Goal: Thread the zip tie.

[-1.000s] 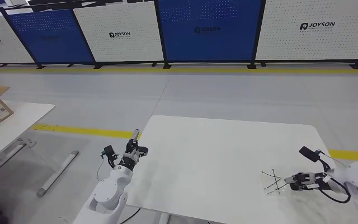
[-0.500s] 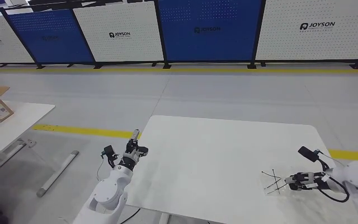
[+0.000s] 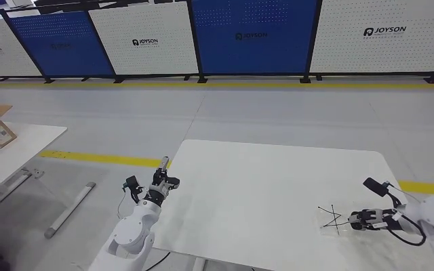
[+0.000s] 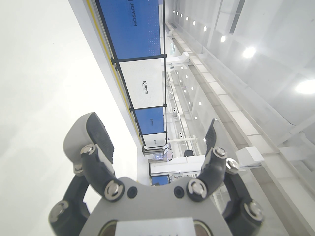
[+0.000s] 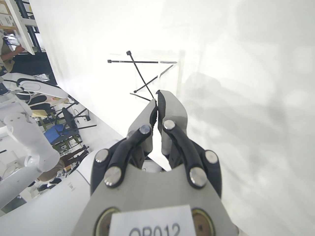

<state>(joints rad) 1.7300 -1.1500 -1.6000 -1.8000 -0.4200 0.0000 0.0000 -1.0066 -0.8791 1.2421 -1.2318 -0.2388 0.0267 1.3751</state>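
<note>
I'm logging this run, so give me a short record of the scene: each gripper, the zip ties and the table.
left gripper: open, holding nothing, near the table's edge
right gripper: shut on the tail of one zip tie
other zip ties: black, crossed over each other, lying on the table
table: white
threading: not yet done

The zip ties (image 5: 133, 61) are black, the table (image 3: 271, 183) is white, the floor line (image 3: 102, 158) is yellow, and the back panels (image 3: 254, 37) go blue, white, blue, white with tiny dots.
</note>
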